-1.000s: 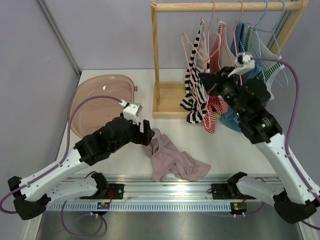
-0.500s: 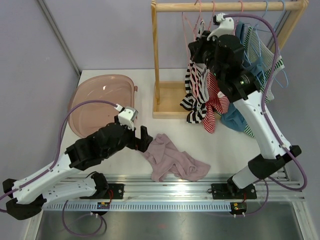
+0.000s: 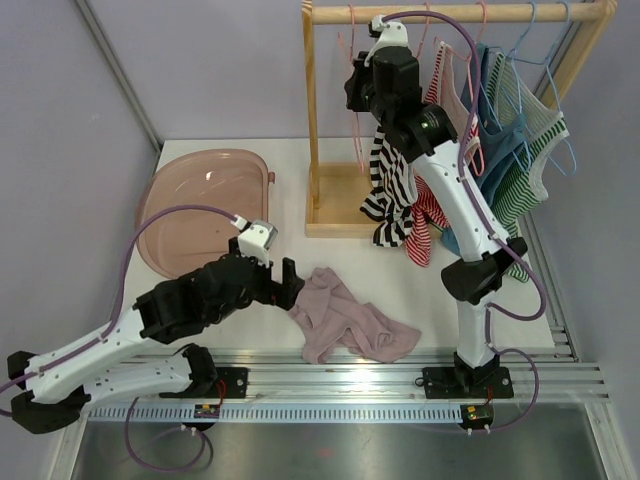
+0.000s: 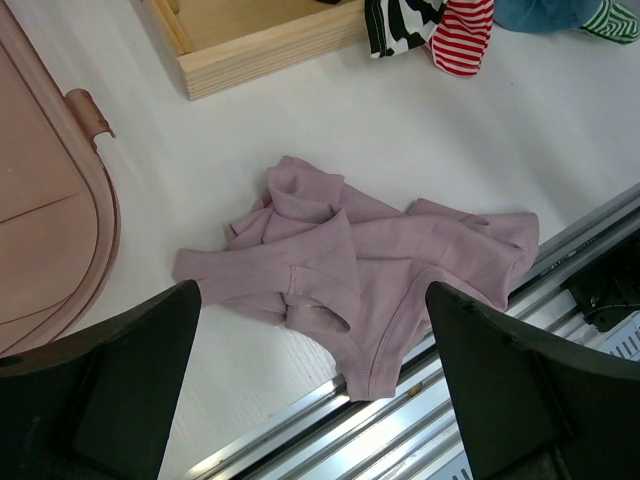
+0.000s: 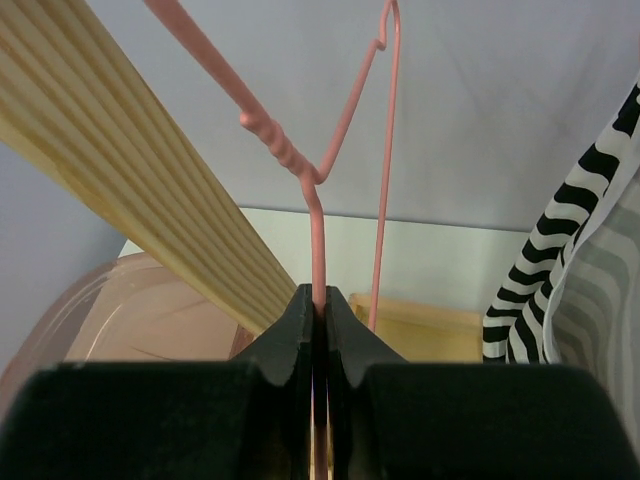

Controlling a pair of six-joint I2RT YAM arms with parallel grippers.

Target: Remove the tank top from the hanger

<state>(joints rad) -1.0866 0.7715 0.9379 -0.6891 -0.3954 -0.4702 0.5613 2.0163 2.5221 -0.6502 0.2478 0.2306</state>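
Overhead, right end effector (image 5: 318,296) pinches the pink hanger (image 5: 316,225), striped tank top (image 5: 598,185) hanging beside (left end effector (image 4: 310,295) spread wide).

right end effector (image 5: 318,300) higher, on hanger (image 5: 316,240)

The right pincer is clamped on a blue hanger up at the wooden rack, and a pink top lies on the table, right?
Not blue: the right wrist view shows the right pincer clamped on a pink hanger. The rest holds, wooden rack and pink top on the table included.
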